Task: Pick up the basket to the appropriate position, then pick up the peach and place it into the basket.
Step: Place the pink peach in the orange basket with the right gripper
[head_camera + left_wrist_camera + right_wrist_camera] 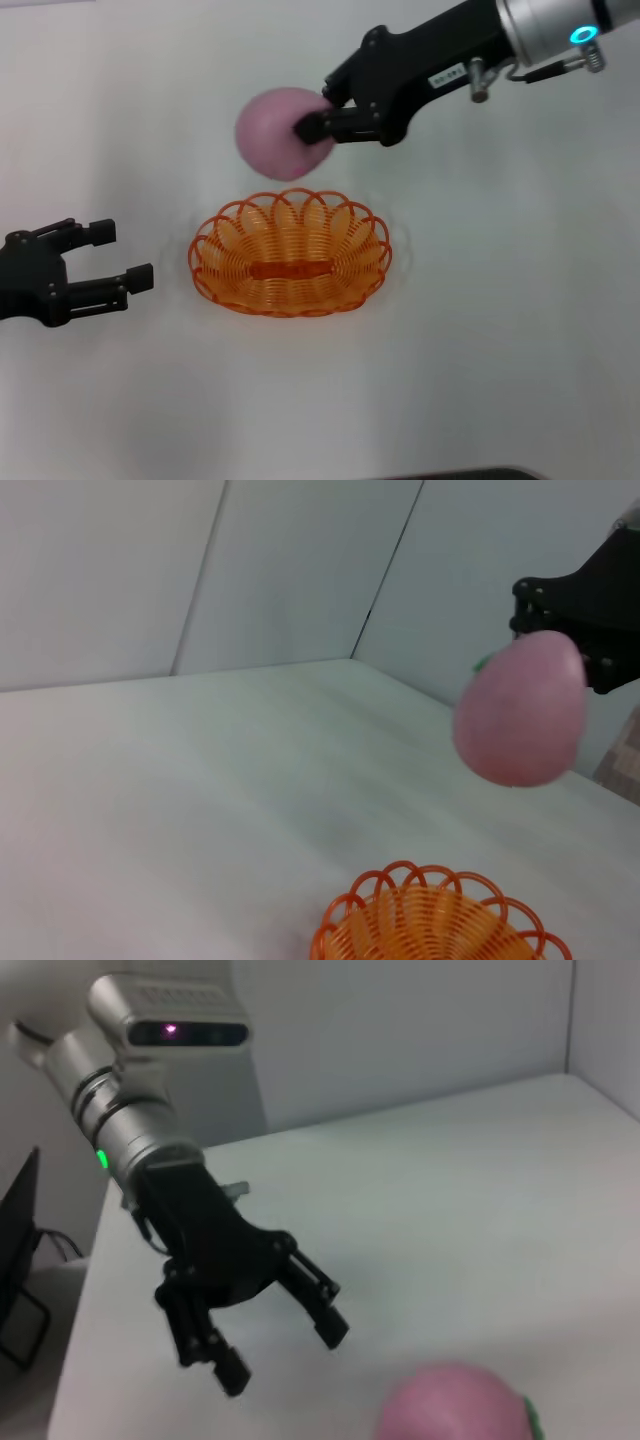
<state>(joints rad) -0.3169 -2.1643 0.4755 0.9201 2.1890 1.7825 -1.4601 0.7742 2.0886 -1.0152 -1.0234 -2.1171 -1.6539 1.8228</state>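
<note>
Peach (275,133) was held in the air by the right gripper (318,124), whose fingers were pinched on the fruit's near side where the arm reached in from the far right of the basket (290,253). In the head view the fruit was seen just beyond the basket's far rim and slightly toward its left end, clear of the looped wire and not yet over the flat strip bottom. The basket rested on the white counter (500,330), its long axis running left to right across the robot's front. The move to come was judged to turn on one relation: the basket's open centre lay nearer the robot than the peach and below it, so the fruit had to be carried toward the robot and then lowered. The left gripper (105,258) was held still above the counter well to the left of the basket, its fingers spread and holding nothing.
</note>
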